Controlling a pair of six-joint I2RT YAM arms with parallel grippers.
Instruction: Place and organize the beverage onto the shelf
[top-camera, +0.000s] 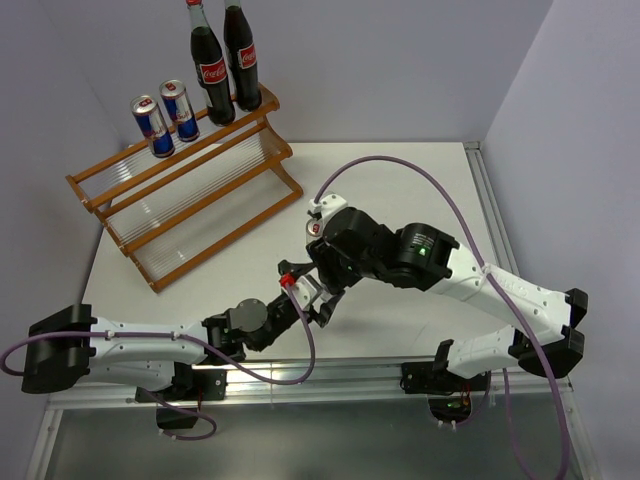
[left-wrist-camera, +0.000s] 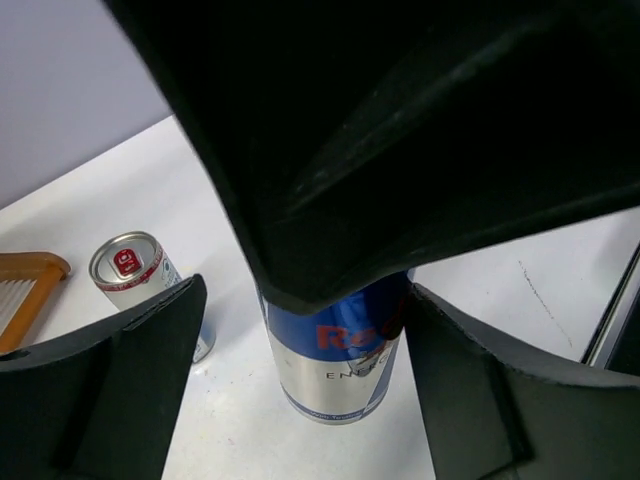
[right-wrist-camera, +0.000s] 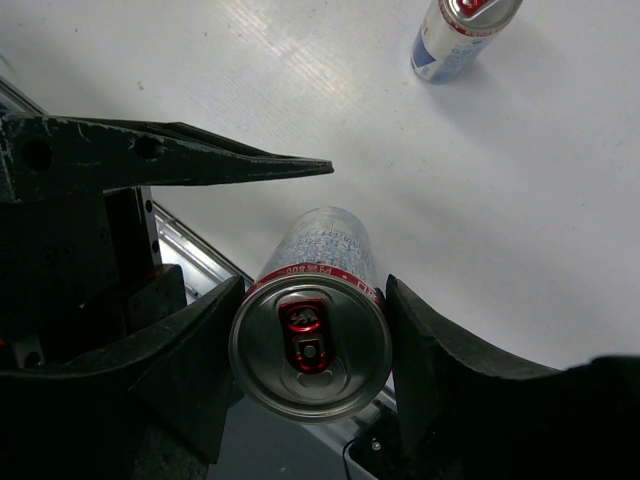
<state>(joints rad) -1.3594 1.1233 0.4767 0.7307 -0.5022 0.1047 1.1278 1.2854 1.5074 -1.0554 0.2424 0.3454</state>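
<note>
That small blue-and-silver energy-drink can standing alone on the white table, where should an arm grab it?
Probably grip the free blue-and-silver can around its round wall near mid-height, coming in level from the side away from the wooden shelf. It stands upright, and its flat tabbed top offers no hold.

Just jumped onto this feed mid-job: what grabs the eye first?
The right gripper clamps a blue-and-silver energy-drink can near the front edge of the table, and the left gripper, jaws open, straddles the same can lower down. A second can stands loose on the table nearby. At far left, the wooden shelf already holds two cola bottles and two cans on its top tier.
</note>
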